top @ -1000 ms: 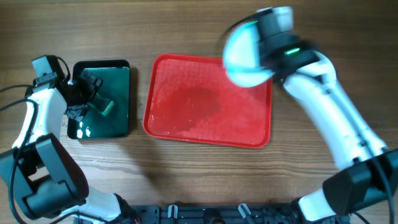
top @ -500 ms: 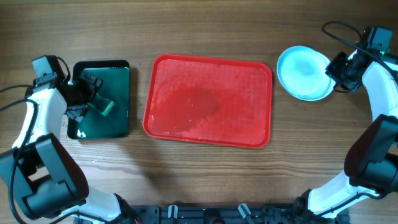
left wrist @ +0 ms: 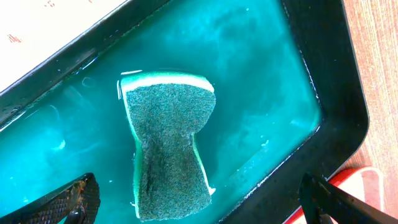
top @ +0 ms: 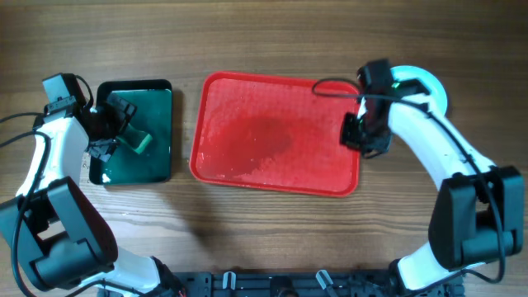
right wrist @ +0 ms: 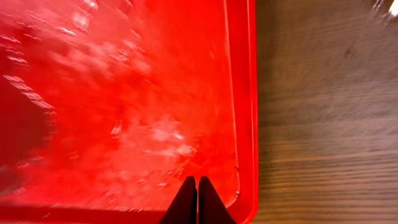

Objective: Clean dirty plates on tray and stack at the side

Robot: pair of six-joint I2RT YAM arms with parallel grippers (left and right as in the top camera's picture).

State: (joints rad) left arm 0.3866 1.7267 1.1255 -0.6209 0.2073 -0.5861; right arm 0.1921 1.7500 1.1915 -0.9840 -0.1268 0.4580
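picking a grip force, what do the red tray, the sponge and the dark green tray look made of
Red tray: likely plastic, glossy, with a moulded raised rim and wet-looking glints. Sponge: foam, pale edge under a coarse dark green scouring face. Dark green tray: probably glossy plastic too; teal liquid pools inside.

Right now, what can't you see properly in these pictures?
- The plates, overhead view: the right arm covers part of them, so how many are stacked is unclear.
- The sponge, overhead view: the left gripper hides part of it.
- The red tray, right wrist view: it is blurred, and the picture edges cut most of it off.
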